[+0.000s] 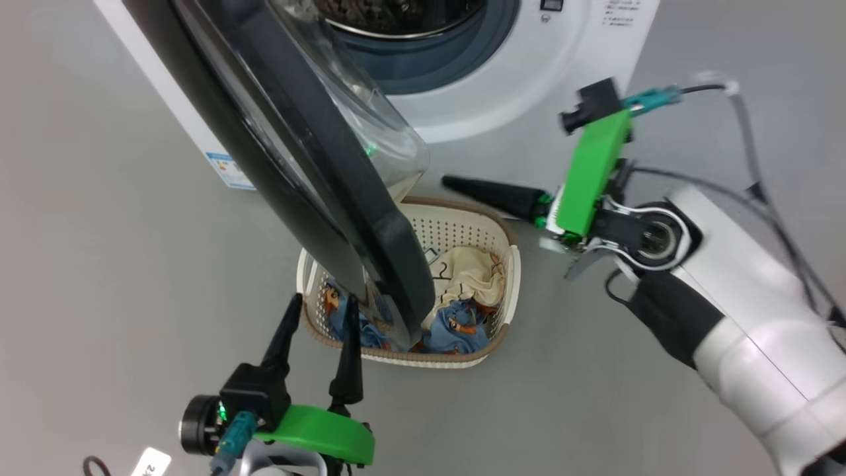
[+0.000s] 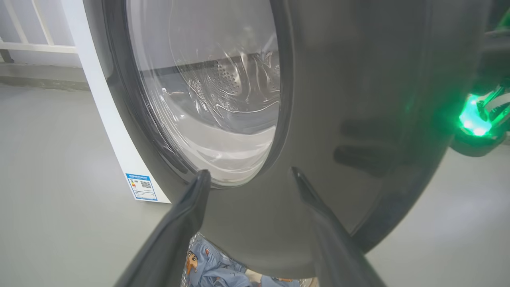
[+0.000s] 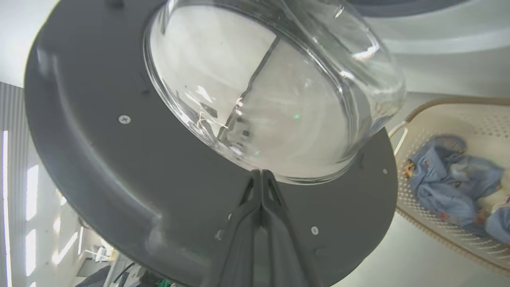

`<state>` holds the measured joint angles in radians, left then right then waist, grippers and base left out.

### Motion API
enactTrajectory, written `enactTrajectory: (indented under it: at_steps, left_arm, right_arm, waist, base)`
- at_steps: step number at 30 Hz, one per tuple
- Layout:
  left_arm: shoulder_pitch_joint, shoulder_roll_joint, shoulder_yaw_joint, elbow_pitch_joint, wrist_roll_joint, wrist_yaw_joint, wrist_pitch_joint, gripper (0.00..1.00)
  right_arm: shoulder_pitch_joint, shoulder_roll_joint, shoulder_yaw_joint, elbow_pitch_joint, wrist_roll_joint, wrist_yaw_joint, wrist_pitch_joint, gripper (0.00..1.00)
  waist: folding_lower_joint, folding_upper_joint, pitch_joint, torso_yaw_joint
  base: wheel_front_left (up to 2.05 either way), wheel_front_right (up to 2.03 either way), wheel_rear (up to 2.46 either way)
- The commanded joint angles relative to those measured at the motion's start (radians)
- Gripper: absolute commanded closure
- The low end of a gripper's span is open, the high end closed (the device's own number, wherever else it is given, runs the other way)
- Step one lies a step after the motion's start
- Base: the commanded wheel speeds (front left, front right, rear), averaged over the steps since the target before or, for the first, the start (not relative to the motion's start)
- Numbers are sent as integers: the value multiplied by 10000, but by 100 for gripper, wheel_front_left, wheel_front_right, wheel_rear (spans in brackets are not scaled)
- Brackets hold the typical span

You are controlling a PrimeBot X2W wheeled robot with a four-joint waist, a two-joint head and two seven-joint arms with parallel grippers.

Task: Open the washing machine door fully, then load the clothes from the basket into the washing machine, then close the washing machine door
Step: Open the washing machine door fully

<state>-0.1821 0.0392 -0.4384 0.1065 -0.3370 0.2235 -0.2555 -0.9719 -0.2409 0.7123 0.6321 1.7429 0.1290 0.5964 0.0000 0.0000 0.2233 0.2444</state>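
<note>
One of three steps underway: washing machine door partly open, overhanging basket. Clothes lie in basket, near side. Left tool spread wide, empty; right tool pinched closed, empty, right of door.

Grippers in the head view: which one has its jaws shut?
The right gripper: its jaws are pressed together into a single tip. The left gripper has jaws standing wide apart, close to the washing machine door.
</note>
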Motion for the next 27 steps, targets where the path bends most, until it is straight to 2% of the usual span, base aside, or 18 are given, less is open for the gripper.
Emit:
enactTrajectory:
  at_steps: [1, 4, 8, 9, 10, 11, 12, 13, 14, 19, 23, 27]
  left_arm:
    - [26, 110, 451, -189, 136, -71, -63, 0]
    - [44, 110, 734, -186, 273, -189, -63, 0]
    - [183, 110, 1128, -128, 457, -387, -63, 0]
    - [233, 110, 1228, -123, 492, -430, -63, 0]
    - [233, 110, 1228, -123, 492, -430, -63, 0]
    - [358, 110, 1438, -117, 560, -511, -63, 0]
    - [431, 110, 1546, -114, 588, -549, -63, 0]
    - [431, 110, 1546, -114, 588, -549, -63, 0]
    - [504, 110, 1647, -116, 608, -585, -63, 0]
    - [850, 110, 2044, -146, 656, -755, -63, 0]
    - [1125, 110, 2248, -203, 695, -847, -63, 0]
    - [1349, 110, 2436, -217, 737, -919, -63, 0]
  right_arm:
    - [397, -171, 34, -793, -586, 17, -748, 100]
    - [1185, -950, 265, -2040, -1971, 17, -2296, 100]
    - [2237, -1745, 431, -3094, -3683, 17, -4178, 100]
    - [2419, -1957, 522, -3252, -4293, 17, -4633, 100]
    - [2419, -1957, 522, -3252, -4293, 17, -4633, 100]
    - [2847, -2210, 495, -3315, -5365, 17, -5576, 100]
    - [3047, -2277, 410, -3246, -5911, 17, -6035, 100]
    - [3047, -2277, 410, -3246, -5911, 17, -6035, 100]
    - [3249, -2301, 292, -3132, -6470, 17, -6464, 100]
    - [4445, -1889, -830, -2567, -8867, 17, -7828, 100]
    - [5609, -1142, -2656, -2477, -10185, 17, -8183, 100]
    - [6859, -365, -4461, -3082, -11756, 17, -8247, 100]
  waist:
    - [0, 0, -241, -181]
    - [0, 0, -498, -350]
    - [0, 0, -892, -646]
    - [0, 0, -972, -724]
    - [0, 0, -972, -724]
    - [0, 0, -1148, -902]
    - [0, 0, -1227, -996]
    - [0, 0, -1227, -996]
    - [0, 0, -1299, -1088]
    - [0, 0, -1619, -1448]
    - [0, 0, -1840, -1645]
    - [0, 0, -1991, -1779]
  base:
    - [0, 0, 0]
    - [0, 0, 0]
    - [0, 0, 0]
    - [0, 0, 0]
    - [0, 0, 0]
    - [0, 0, 0]
    - [0, 0, 0]
    - [0, 0, 0]
    - [0, 0, 0]
    - [0, 0, 0]
    - [0, 0, 0]
    - [0, 0, 0]
